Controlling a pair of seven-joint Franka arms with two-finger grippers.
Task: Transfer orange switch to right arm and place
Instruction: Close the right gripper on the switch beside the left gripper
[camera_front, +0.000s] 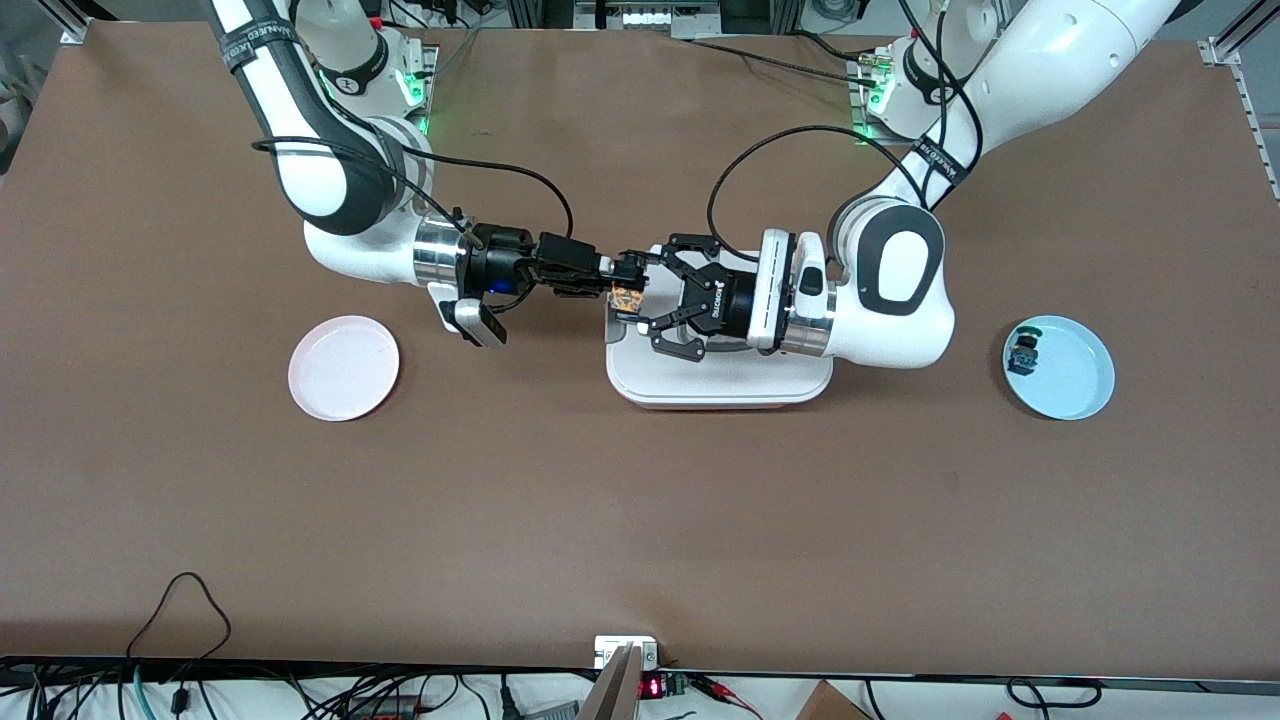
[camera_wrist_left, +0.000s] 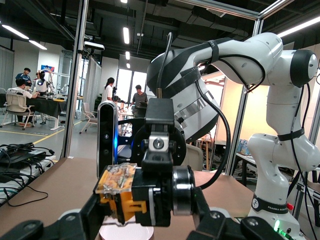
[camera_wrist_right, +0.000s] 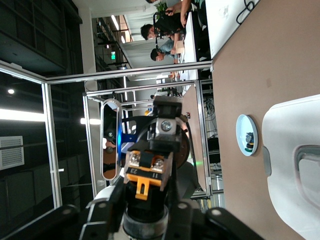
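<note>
The right gripper (camera_front: 622, 272) is closing on the orange switch (camera_front: 627, 297) above the white tray (camera_front: 720, 382) near the bench's middle. The left gripper (camera_front: 668, 300), once its fingers are spread, should be backing straight away, avoiding knocks.

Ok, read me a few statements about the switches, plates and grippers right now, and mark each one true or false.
1. The orange switch is up between the left gripper and the right gripper, above the white tray. True.
2. The pink plate sits toward the right arm's end of the table. True.
3. The green-capped switch lies on the pink plate. False: it lies on the blue plate, toward the left arm's end.
4. The left arm waits back at its base. False: it reaches to the table's middle and meets the right arm there.
</note>
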